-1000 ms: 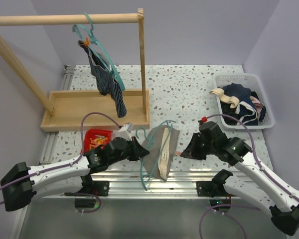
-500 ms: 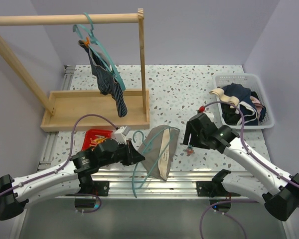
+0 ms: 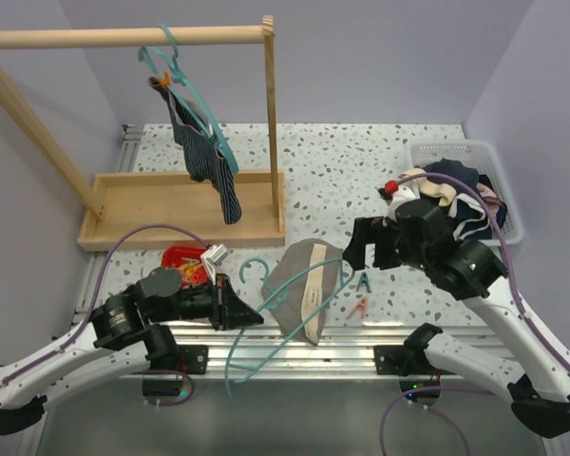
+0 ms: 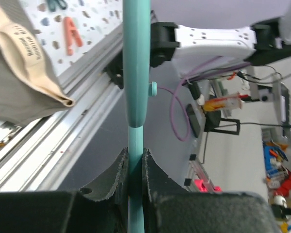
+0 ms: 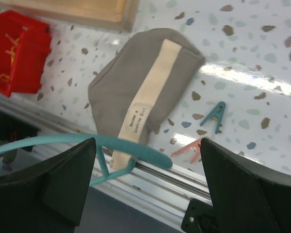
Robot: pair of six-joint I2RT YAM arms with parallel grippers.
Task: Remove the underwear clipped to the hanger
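Observation:
The grey-beige underwear (image 3: 302,283) lies flat on the table near its front edge, label strip up (image 5: 136,82). My left gripper (image 3: 239,315) is shut on the thin teal hanger (image 4: 136,73), jaws pinching its bar (image 4: 135,165). One hanger arm (image 5: 131,148) crosses just over the cloth's near edge. My right gripper (image 3: 366,256) hovers open above the cloth's right side, nothing between its fingers (image 5: 148,141). A teal peg (image 5: 214,116) and a salmon peg (image 5: 189,148) lie loose on the table beside the cloth. The navy striped underwear (image 3: 207,161) hangs from another teal hanger (image 3: 176,71) on the wooden rail.
A wooden rack with a tray base (image 3: 133,204) stands at the back left. A red box (image 3: 183,264) sits by my left arm. A white basket (image 3: 509,228) of clothes is at the right. The table's metal front rail (image 5: 184,182) runs just below the cloth.
My right gripper opened and lifted away from the cloth's right edge, leaving the salmon peg on the table. My left gripper drew the hanger left and toward the near edge.

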